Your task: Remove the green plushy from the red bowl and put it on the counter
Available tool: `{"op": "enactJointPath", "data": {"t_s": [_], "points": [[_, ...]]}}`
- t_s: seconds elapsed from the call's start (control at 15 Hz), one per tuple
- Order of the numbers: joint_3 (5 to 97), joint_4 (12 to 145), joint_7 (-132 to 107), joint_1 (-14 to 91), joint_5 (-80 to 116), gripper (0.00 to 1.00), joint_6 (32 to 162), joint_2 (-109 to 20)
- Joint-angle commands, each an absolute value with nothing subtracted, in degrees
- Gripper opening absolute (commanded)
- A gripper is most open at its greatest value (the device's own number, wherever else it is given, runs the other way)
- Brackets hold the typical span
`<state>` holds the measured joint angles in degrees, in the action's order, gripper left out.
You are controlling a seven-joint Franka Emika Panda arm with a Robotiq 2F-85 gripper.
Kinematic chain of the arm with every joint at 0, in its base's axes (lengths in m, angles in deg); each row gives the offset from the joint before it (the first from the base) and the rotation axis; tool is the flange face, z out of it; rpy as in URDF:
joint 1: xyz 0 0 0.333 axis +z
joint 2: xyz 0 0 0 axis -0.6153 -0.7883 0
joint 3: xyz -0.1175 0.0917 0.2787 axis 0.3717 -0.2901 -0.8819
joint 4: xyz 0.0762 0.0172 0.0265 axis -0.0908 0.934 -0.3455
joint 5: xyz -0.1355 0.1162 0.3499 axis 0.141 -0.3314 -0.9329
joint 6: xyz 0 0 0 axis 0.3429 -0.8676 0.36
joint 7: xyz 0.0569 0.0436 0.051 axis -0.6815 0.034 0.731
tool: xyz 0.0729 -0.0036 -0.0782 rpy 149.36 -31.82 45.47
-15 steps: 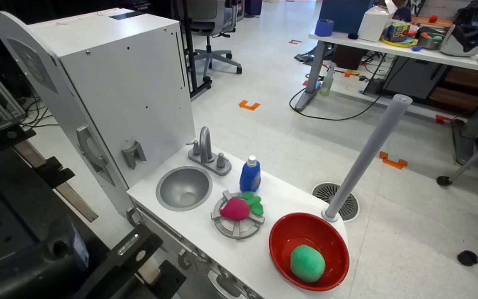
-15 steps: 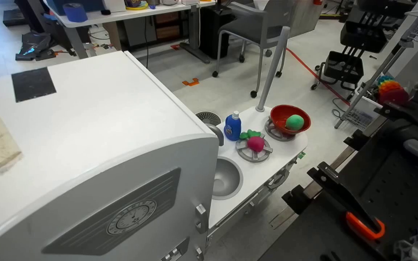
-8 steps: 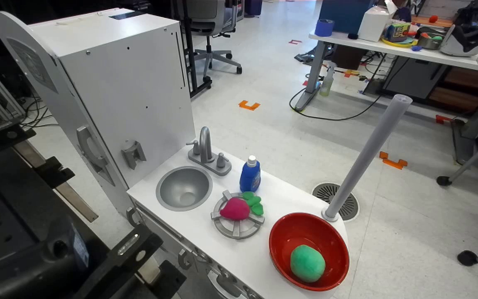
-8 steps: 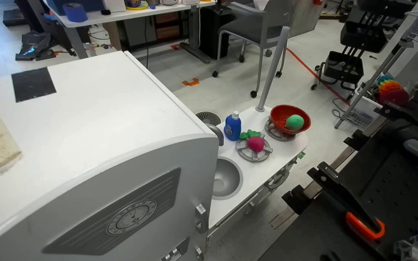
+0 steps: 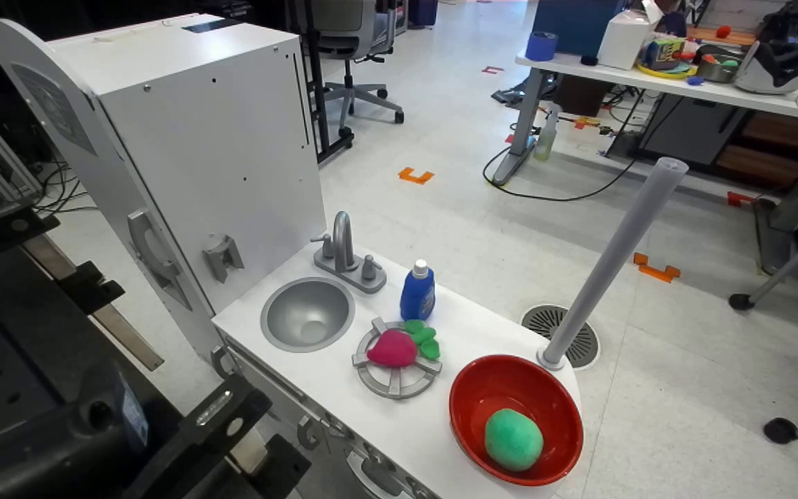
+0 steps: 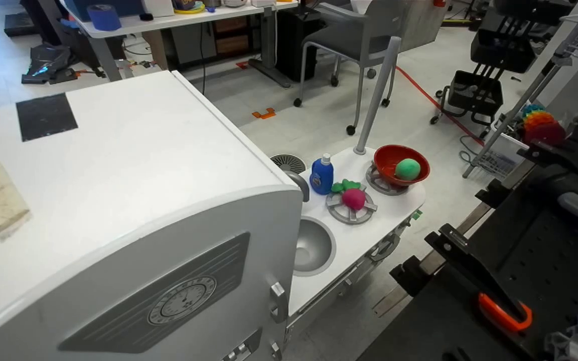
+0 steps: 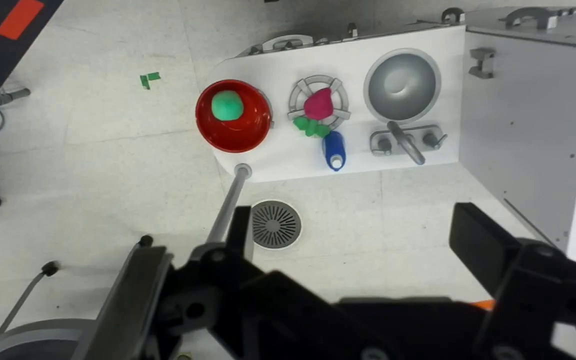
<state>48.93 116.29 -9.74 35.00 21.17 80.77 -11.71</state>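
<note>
The green plushy (image 5: 513, 439) lies inside the red bowl (image 5: 492, 381) at the rounded end of the white counter (image 5: 472, 337). In an exterior view, the plushy (image 6: 408, 170) rests in the bowl (image 6: 387, 159), which stands on a grey burner ring on the counter (image 6: 356, 238). In the wrist view, the plushy (image 7: 227, 105) sits in the upper left part of the bowl (image 7: 248, 127), on the counter (image 7: 283, 161). My gripper (image 7: 352, 220) is open and empty, its fingers wide apart over the floor in the picture, apart from the bowl. Neither exterior view shows the gripper.
A pink-and-green toy (image 5: 393, 348) lies on a grey burner ring beside a blue bottle (image 5: 418, 292). The sink (image 5: 307, 315) and faucet (image 5: 343, 244) are farther along. A grey post (image 5: 614, 263) rises near the bowl. A tall white cabinet (image 5: 219, 159) closes the sink end.
</note>
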Motion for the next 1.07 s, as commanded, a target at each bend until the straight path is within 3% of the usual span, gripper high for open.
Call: {"op": "enactJointPath", "data": {"t_s": [0.0,0.47,1.0], "points": [[50.72,107.83,-9.45,32.88,23.44,1.00,84.94,-24.93],[52.51,93.86,-4.08,31.25,21.11,1.00,93.72,-50.31],[48.06,73.49,-4.02,25.47,6.63,1.00,99.24,-80.50]]}}
